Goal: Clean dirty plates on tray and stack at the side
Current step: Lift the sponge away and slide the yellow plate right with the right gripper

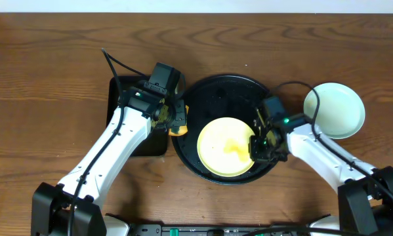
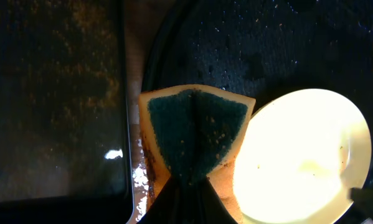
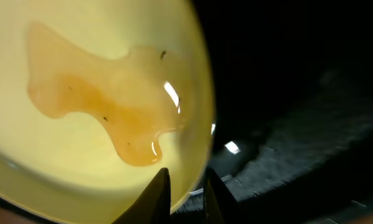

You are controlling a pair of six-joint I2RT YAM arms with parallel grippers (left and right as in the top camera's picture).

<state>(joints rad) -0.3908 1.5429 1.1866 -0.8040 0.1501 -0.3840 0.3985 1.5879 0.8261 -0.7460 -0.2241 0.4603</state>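
Overhead, the yellow plate [image 1: 226,145] is lying in the lower middle of the round tray [image 1: 212,88], while a mint plate [image 1: 334,110] is sitting off it on the tabletop [image 1: 52,65] at upper right, probably starting the stack. The right gripper [image 1: 260,141] is about to pinch the yellow plate's right rim, apparently to steady it; the left gripper [image 1: 173,119] is carrying a sponge [image 1: 178,128] at the tray's left edge.

From the left wrist, the fingers [image 2: 174,208] are clamping the sponge at lower centre, scrub face showing, just beside the plate; a rectangular tray [image 2: 55,99] is filling the left.

From the right wrist, the fingers [image 3: 158,196] are straddling the rim at bottom centre, leaving the sauce [image 3: 105,106] exposed for wiping.
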